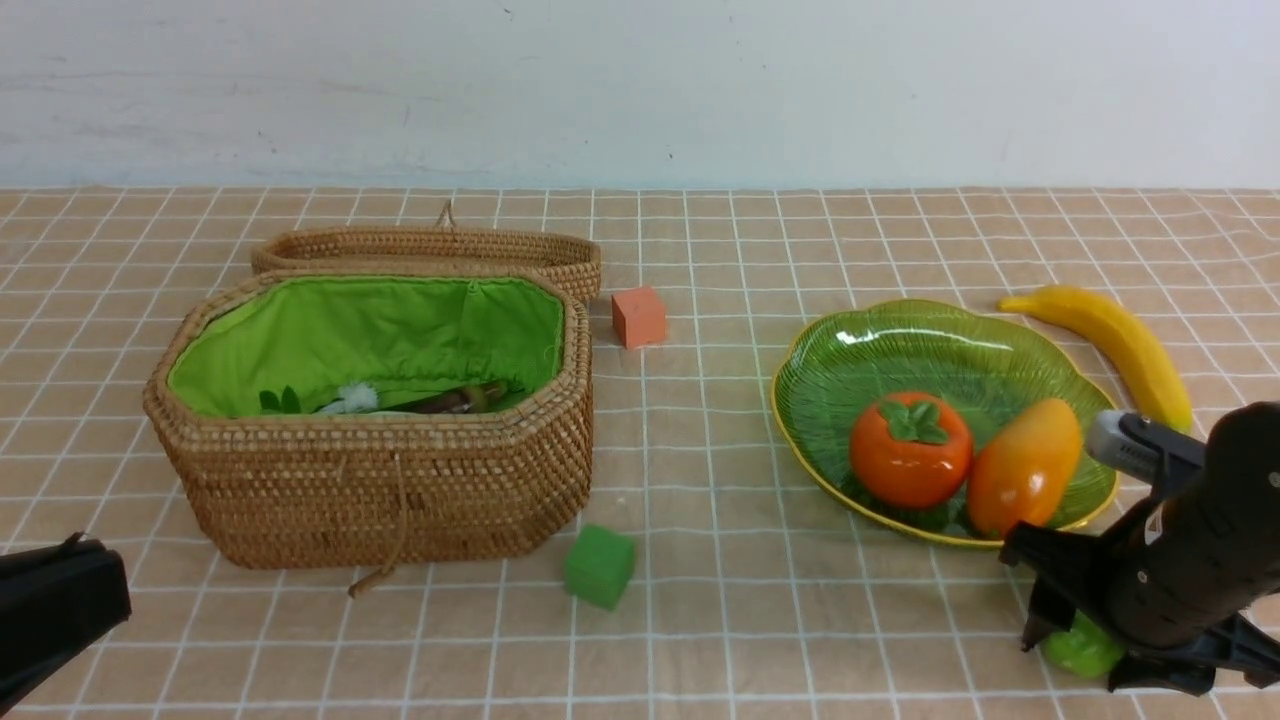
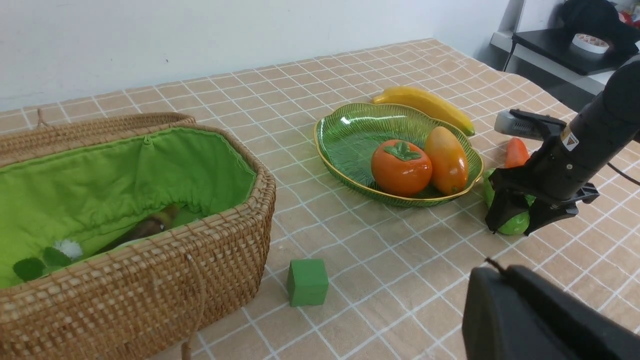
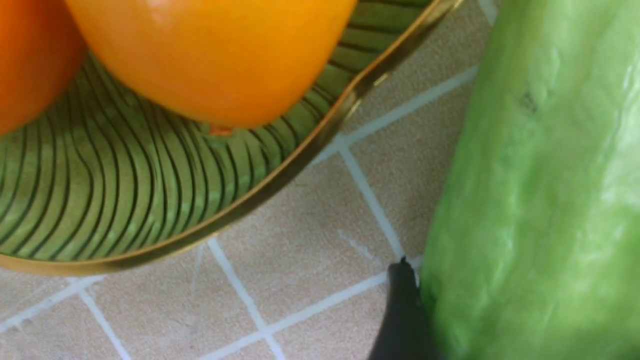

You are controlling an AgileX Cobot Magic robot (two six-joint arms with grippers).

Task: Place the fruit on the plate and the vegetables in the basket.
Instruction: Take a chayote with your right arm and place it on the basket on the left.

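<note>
Here, right pincer [image 2: 511, 229] straddles the cucumber [image 3: 530, 190] beside the plate [image 1: 900, 340], grip unclear; left pincer [image 1: 90, 590] closed; pepper [image 2: 516, 152] nearby.

LIGHT bright, even, diffuse from above | SHADOWS faint, soft-edged, close under basket [image 1: 380, 490] and green cube [image 1: 598, 566] | GLARE white streaks on plate [image 1: 900, 345], small highlights on persimmon [image 1: 910, 450] and mango [image 1: 1022, 465] | FOCUS front and left wrist views fairly sharp; right wrist close-up soft, cucumber [image 3: 525, 200] blurred

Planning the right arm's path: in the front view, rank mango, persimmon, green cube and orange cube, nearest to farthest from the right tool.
1. Mango, on the plate, just beyond the right tool.
2. Persimmon, beside it on the left.
3. Green cube, by the basket front corner.
4. Orange cube, farther back, right of the basket.
</note>
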